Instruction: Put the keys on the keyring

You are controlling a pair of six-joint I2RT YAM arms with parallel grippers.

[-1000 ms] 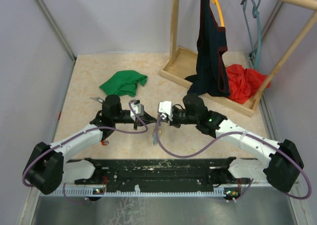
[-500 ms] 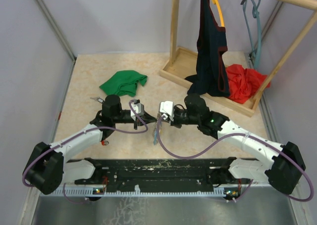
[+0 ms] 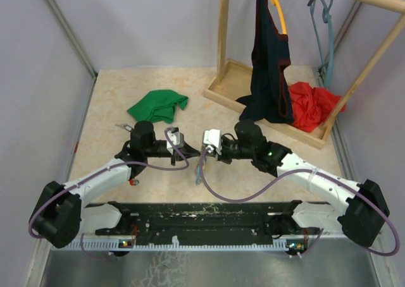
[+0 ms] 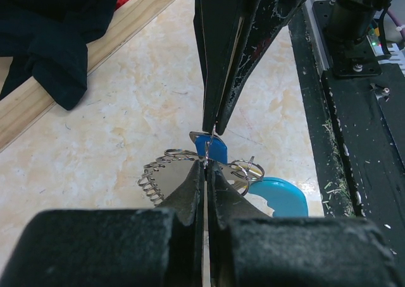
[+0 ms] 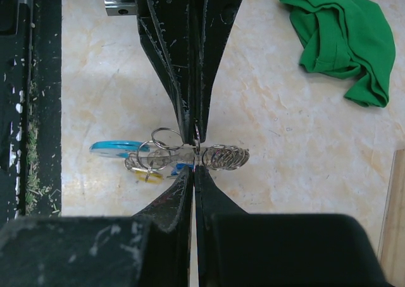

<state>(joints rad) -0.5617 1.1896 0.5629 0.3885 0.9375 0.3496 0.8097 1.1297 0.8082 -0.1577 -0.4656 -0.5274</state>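
Both grippers meet tip to tip above the table's middle, left gripper (image 3: pixel 193 152) and right gripper (image 3: pixel 202 152). Between them hangs the keyring (image 3: pixel 200 169), a bunch of silvery rings and a wire coil (image 5: pixel 229 156) with a light blue tag (image 5: pixel 117 147). In the left wrist view my left gripper (image 4: pixel 205 164) is shut on a thin wire of the keyring (image 4: pixel 166 173). The right gripper (image 4: pixel 212 132) pinches it from the far side. A blue key (image 4: pixel 212 150) and a yellow key (image 5: pixel 149 176) hang on the rings. My right gripper (image 5: pixel 194 170) is shut on the same ring.
A green cloth (image 3: pixel 158 105) lies at the back left. At the back right a wooden rack base (image 3: pixel 228 88) carries a dark garment (image 3: pixel 269 78) and a red cloth (image 3: pixel 311 105). The black base rail (image 3: pixel 202 214) runs along the near edge.
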